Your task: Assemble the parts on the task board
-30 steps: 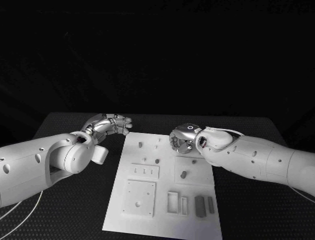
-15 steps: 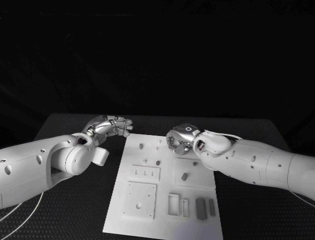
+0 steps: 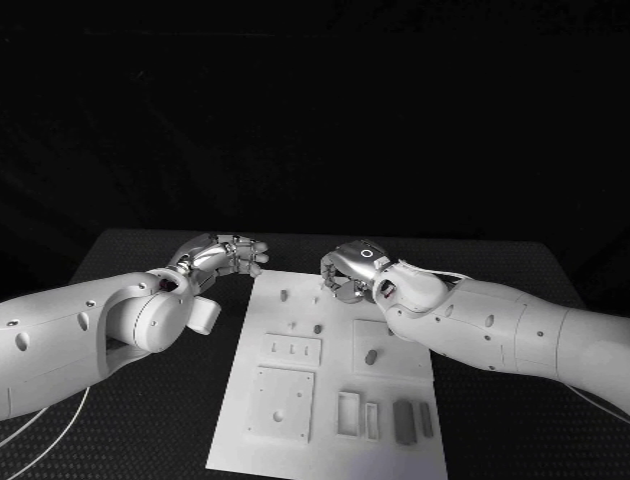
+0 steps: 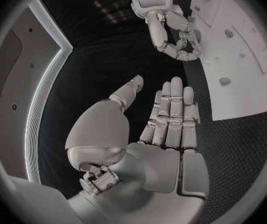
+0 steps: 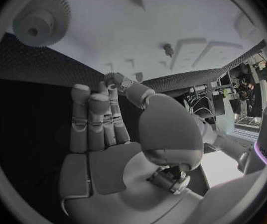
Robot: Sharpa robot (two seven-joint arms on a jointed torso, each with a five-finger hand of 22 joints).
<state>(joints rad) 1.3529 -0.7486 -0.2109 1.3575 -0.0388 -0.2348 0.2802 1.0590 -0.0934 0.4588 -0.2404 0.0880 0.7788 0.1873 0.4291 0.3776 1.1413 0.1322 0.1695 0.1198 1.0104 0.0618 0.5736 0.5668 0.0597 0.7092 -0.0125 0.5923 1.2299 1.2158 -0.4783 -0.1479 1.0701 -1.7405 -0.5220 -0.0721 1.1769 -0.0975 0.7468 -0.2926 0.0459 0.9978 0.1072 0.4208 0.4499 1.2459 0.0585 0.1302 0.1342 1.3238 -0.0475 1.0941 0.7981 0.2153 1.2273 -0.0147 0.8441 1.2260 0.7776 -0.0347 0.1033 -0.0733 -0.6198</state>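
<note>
**Two hands at the far end of the board**

A black table (image 3: 142, 420) under a dark background carries the white task board (image 3: 330, 375), which runs from the middle of the head frame down to its lower edge. Small grey parts (image 3: 371, 356) lie or stand on it: a few pegs in the middle and upper area, and narrow bars (image 3: 405, 420) in the lower right corner beside slotted recesses. In the right wrist view a grey gear (image 5: 39, 19) lies on the board at the upper left of the circle.

The right hand (image 3: 350, 272) hangs over the board's upper right part, its fingers curled downward; in its own wrist view the fingers (image 5: 90, 119) stand straight and close together, thumb beside them, a small gear held between thumb and fingertip.

The left hand (image 3: 226, 254) sits just off the board's upper left corner, above the table. Its wrist view shows straight fingers (image 4: 171, 112) side by side, the thumb apart from them, holding nothing.
</note>
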